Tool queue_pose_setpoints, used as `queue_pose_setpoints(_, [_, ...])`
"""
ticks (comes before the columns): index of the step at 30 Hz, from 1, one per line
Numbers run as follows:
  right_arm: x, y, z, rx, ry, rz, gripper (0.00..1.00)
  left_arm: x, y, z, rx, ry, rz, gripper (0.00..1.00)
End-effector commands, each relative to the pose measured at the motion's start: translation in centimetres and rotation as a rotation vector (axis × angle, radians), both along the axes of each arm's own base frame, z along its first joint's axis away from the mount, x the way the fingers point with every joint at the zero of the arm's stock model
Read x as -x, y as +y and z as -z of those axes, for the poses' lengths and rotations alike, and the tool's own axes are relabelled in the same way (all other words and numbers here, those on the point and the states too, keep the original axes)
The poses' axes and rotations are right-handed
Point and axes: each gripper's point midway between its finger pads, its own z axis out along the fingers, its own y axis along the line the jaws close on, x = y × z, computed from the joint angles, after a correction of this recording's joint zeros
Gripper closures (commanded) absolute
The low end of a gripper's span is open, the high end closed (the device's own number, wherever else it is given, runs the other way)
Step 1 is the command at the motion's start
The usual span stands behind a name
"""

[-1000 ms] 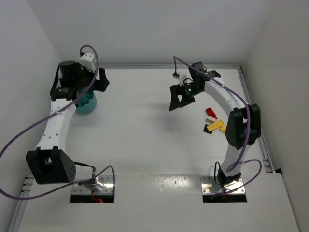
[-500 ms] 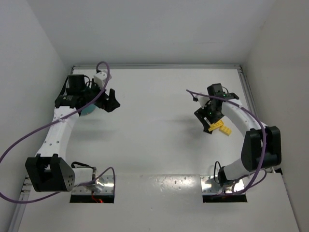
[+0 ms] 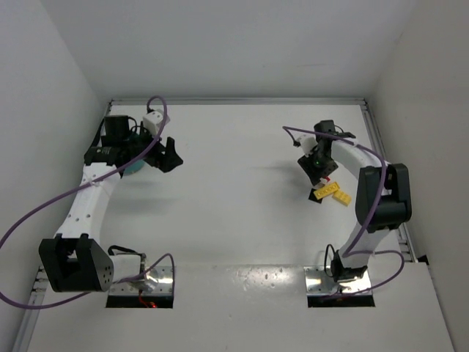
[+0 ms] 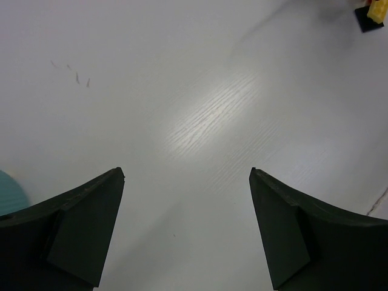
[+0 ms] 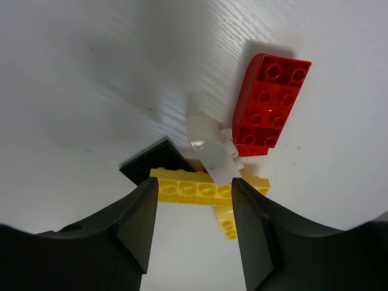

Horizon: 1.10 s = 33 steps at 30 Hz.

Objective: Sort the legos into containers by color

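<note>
The legos lie in a small pile at the right: a red brick [image 5: 270, 103], a long yellow brick [image 5: 194, 190], a small yellow piece [image 5: 226, 223], a black plate [image 5: 156, 165] and a white piece [image 5: 212, 150]. From above, the yellow brick [image 3: 334, 192] and black plate [image 3: 316, 196] show. My right gripper [image 5: 194, 182] is open just above the long yellow brick, one end reaching past a finger; from above the right gripper [image 3: 319, 169] covers the red brick. The teal bowl [image 3: 133, 169] is mostly hidden under my left arm; its rim [image 4: 8, 191] shows at the left wrist view's edge. My left gripper [image 3: 168, 155] is open and empty over bare table.
White walls close in the table on the left, back and right. A metal rail [image 3: 382, 158] runs along the right edge next to the lego pile. The lego pile also shows far off in the left wrist view [image 4: 371, 12].
My right gripper swung from the table's middle back to the right and came down over the lego pile. My left gripper moved off the bowl, a little to the right.
</note>
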Motion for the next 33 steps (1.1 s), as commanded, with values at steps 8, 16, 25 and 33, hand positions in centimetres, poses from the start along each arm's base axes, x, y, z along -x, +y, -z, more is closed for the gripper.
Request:
queue_pose_setpoints(8, [-1.6,-0.7,0.8,-0.01,-0.023,-0.003,0.48,-0.2,-0.3,-1.4,-0.002,-0.074,0.023,0.09])
queue_pose_setpoints(16, [-1.0,-0.7,2.1,-0.005,0.019,-0.012,0.49,-0.5,-0.1,-1.6,-0.009,-0.092,0.016,0.09])
queue_pose_setpoints(25, [-1.3,-1.2,3.0,0.004,0.021,0.0,0.56,-0.7,0.0,-1.7,-0.009,-0.095,0.004,0.09])
queue_pose_setpoints(33, [-1.0,-1.2,3.9,0.004,0.041,-0.001,0.65,-0.8,0.3,-1.4,-0.02,-0.102,-0.011,0.11])
